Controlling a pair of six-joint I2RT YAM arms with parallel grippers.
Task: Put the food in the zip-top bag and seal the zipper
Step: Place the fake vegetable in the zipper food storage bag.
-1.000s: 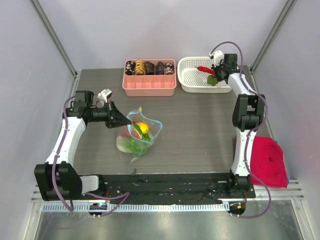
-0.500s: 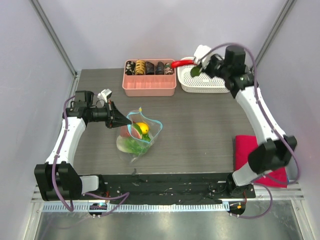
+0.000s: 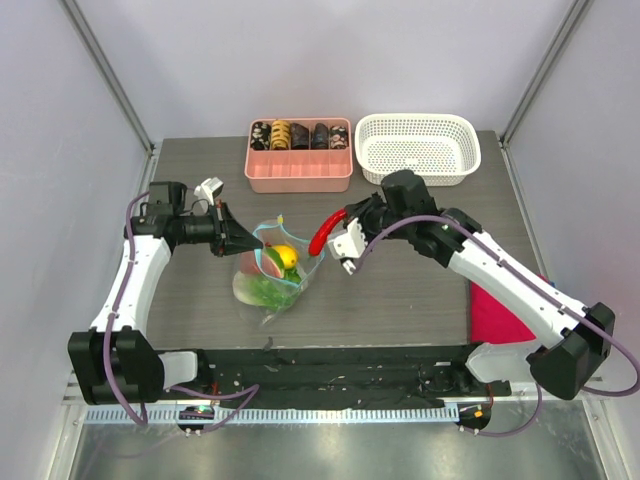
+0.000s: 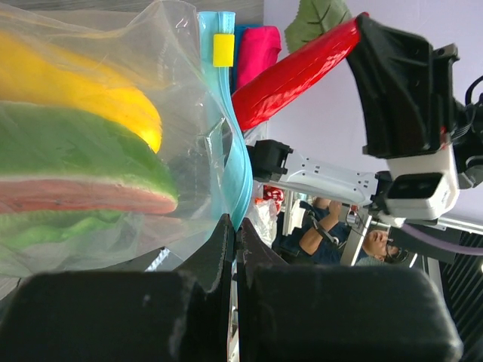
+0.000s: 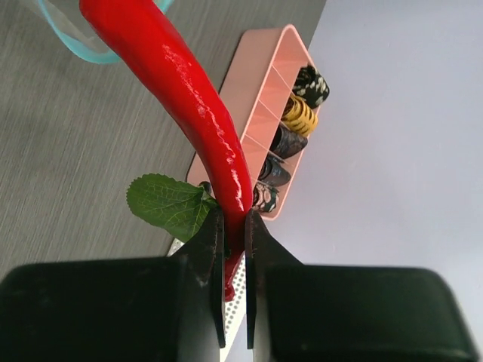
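Top external view: left gripper [image 3: 238, 243] is clamped on the left rim of the bag [image 3: 262, 300], propping the mouth open so food can drop in. Lettuce [image 3: 266, 291] and a yellow piece [image 3: 286, 255] already lie inside. Right gripper [image 3: 354, 216], just right of the bag, pinches the chili [image 3: 322, 232] by its stem end, tip beside the zipper [image 3: 310, 246]. Bare table [image 3: 410, 290] right of the bag leaves room to approach; I'd say the zipper rim is the edge to clear.

Red chili [image 3: 318, 236]; clear bag [image 4: 173, 60], light-blue zipper [image 4: 240, 173]; pink tray [image 3: 300, 181]; white lattice basket [image 3: 418, 172].
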